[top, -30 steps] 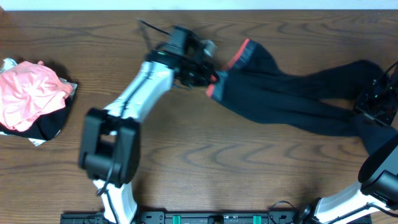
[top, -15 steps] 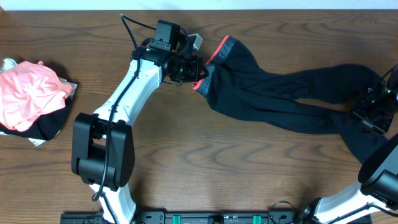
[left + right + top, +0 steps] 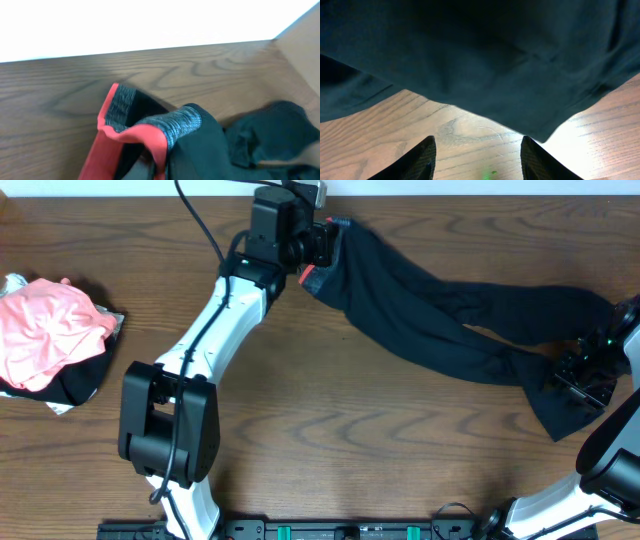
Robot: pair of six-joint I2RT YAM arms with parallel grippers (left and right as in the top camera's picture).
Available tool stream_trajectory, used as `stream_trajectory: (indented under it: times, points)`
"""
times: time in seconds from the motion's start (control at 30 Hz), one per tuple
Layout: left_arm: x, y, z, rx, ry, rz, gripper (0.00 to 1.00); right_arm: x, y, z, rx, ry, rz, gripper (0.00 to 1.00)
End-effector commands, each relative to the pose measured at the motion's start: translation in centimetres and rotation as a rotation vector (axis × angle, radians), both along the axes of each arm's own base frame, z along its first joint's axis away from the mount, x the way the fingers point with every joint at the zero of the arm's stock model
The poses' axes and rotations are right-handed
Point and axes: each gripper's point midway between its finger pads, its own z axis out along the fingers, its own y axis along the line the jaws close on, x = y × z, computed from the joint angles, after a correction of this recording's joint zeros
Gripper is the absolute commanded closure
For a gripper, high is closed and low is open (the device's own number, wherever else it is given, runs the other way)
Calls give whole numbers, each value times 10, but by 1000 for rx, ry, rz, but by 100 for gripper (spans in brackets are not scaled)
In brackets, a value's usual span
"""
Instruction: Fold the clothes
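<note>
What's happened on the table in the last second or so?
The left gripper, shut on the grey, coral-edged waistband of the long black stretchy leggings, dragged it toward the far edge of the table, pulling the legs straighter. The open right gripper by the leg ends and the crumpled pink-and-black clothes pile stayed roughly put.
</note>
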Motion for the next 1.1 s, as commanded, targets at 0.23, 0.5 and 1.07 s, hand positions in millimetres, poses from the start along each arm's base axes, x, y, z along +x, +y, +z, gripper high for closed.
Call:
stream_trajectory:
  times: [0.23, 0.5, 1.07]
  points:
    - [-19, -4, -72, 192, 159, -1, 30, 5, 5, 4, 12, -28, -7, 48]
    - [-16, 72, -101, 454, 224, 181, 30, 5, 5, 4, 11, -31, -7, 48]
    - [-53, 76, -123, 612, 136, -383, 30, 8, 3, 3, 4, -41, -6, 47]
